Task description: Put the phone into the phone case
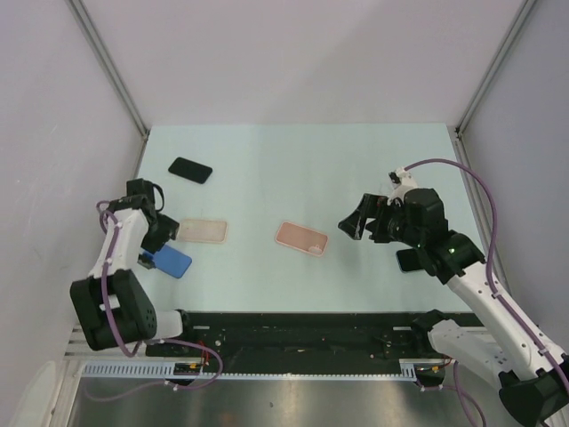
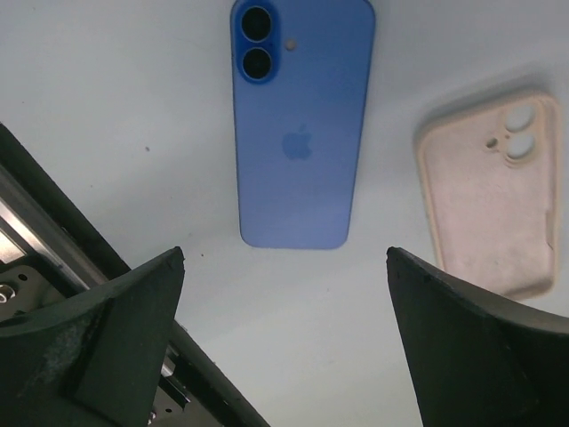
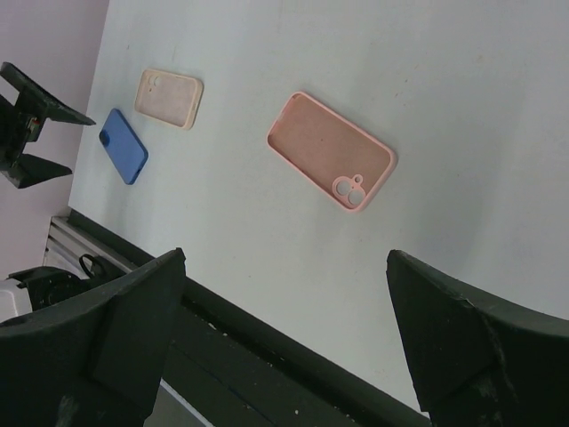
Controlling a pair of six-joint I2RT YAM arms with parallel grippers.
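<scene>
Left pincer (image 1: 167, 233) spread wide, low; right pincer (image 1: 358, 224) spread wide, hovering

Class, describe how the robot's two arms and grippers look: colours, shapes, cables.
The left arm and right arm have white link shells with black joints. A purple cable runs along each. The left gripper and right gripper are black, with broad wedge-shaped fingers.

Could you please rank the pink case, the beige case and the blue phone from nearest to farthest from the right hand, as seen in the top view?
From the right hand:
1. Pink case, centre, just left of the hand.
2. Beige case, left of centre.
3. Blue phone, far left, toward the near edge.
</scene>
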